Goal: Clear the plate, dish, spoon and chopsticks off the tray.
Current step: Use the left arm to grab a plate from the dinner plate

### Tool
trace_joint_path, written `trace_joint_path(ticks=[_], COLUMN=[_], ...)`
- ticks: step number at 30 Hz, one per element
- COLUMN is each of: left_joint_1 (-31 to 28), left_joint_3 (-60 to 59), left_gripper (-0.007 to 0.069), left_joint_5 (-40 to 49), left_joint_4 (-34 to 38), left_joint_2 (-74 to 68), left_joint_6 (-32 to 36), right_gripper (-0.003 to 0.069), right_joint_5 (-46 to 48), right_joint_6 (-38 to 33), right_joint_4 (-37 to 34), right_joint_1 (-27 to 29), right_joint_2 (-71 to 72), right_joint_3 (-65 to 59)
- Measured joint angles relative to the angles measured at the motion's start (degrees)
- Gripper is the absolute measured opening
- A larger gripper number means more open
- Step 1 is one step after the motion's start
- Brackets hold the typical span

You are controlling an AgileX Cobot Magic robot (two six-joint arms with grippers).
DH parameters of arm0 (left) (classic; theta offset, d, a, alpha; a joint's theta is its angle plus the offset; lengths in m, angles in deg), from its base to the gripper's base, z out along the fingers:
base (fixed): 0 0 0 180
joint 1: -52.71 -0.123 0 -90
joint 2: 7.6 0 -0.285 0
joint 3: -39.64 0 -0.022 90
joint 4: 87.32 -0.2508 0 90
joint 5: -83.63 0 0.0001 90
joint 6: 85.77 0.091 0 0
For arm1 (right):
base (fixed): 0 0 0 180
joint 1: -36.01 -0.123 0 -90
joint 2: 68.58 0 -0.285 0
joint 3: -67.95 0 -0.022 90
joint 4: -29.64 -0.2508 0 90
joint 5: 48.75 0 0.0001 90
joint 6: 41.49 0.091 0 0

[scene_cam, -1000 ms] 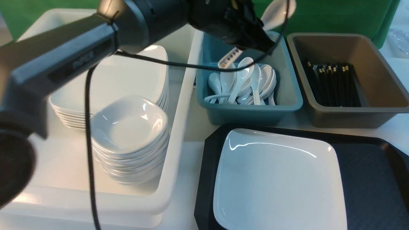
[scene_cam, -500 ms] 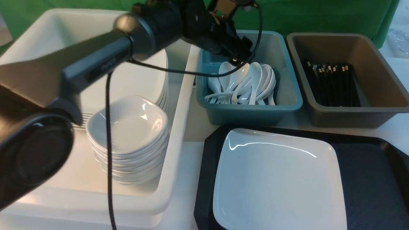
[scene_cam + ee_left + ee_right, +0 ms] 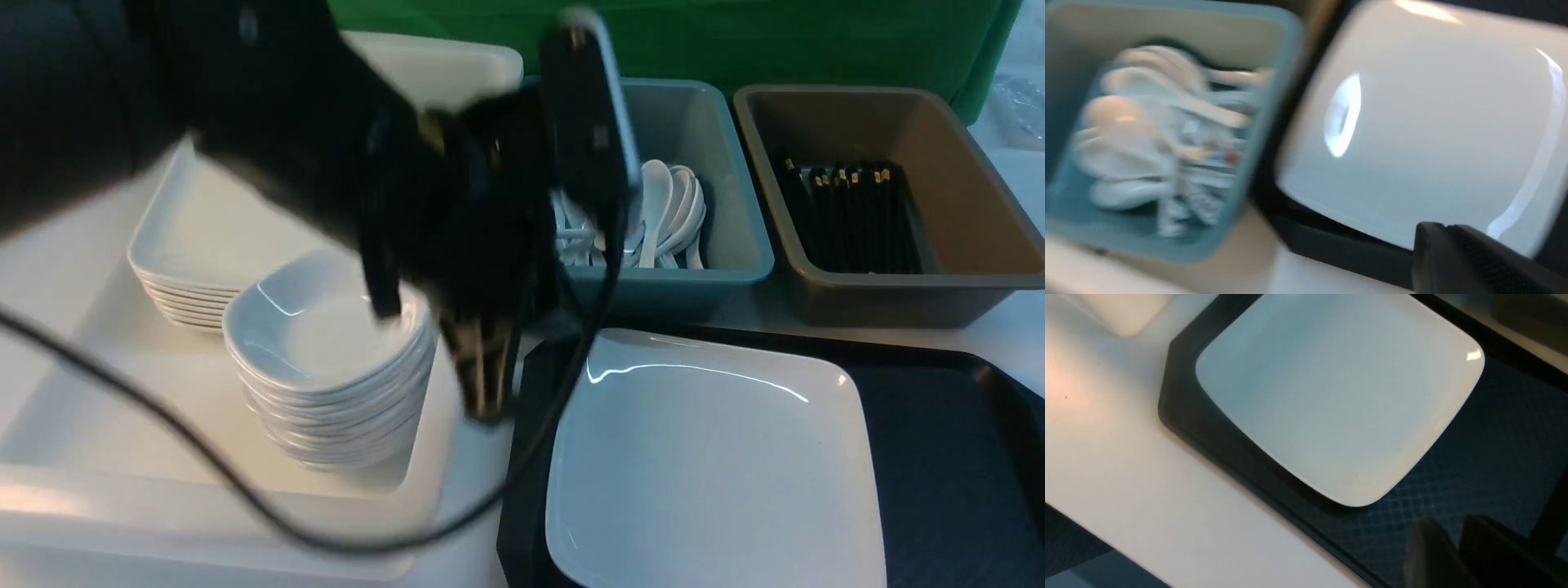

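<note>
Plate (image 3: 710,474) lies flat on the left part of the tray (image 3: 939,490), covering it nearly edge to edge; it is square, so no long axis to line up with. The tray's right part is bare crosshatch. Left gripper (image 3: 483,392), blurred, hangs tips-down just off the tray's far-left corner, jaws closed tight and nothing in them; both fingers show pressed together in the left wrist view. From it the plate lies to the right and toward the robot, its far-left corner just beside the tips. Right gripper (image 3: 1453,539) sits over the tray's bare right part, near the plate's right edge, 2 fingers parted by a narrow gap, nothing between. Height of either above the tray: well clear of it. Left looks nearer the plate's rim, likely the arm for the pick. Spoons (image 3: 665,208) in the teal bin (image 3: 735,269) and chopsticks (image 3: 849,216) in the brown bin (image 3: 963,278), both beyond the tray
</note>
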Motion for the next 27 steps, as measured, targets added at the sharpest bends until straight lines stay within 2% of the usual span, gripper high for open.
trace_joint_path(ticks=[1, 4, 6, 10, 12, 14, 20, 27], left_joint_1=[3.7, 8.7, 11.6, 13.6, 13.6, 13.6, 13.6, 13.6], left_joint_3=[-8.3, -17.0, -20.7, -22.0, -22.0, -22.0, -22.0, -22.0], left_gripper=[0.0029, 0.0078, 0.0146, 0.0278, 0.0340, 0.0370, 0.0401, 0.0402], left_joint_5=[-4.8, -13.6, -18.8, -24.8, -26.1, -26.1, -26.6, -29.0], left_joint_4=[0.0, -0.9, -2.7, -4.2, -5.1, -6.7, -11.8, -20.0], left_joint_2=[1.9, 2.3, 1.3, -2.3, -4.6, -6.4, -10.8, -14.2], left_joint_6=[6.2, 12.5, 13.8, 14.6, 14.6, 14.7, 14.3, 8.4], right_gripper=[0.0164, 0.0164, 0.0164, 0.0165, 0.0165, 0.0165, 0.0165, 0.0165], right_joint_5=[-0.6, -1.6, -1.7, -1.7, -1.7, -1.7, -1.7, -1.7], right_joint_6=[-0.2, -0.2, 0.0, 0.2, 0.3, 0.3, 0.3, 0.4], right_joint_4=[0.1, 0.0, -0.1, -0.7, -1.3, -1.7, -2.0, -2.1], right_joint_1=[0.0, 0.0, 0.0, 0.0, 0.0, 0.0, 0.0, 0.0], right_joint_2=[0.0, 0.0, 0.0, 0.0, 0.0, 0.0, 0.0, 0.0], right_joint_3=[0.0, 0.0, 0.0, 0.0, 0.0, 0.0, 0.0, 0.0])
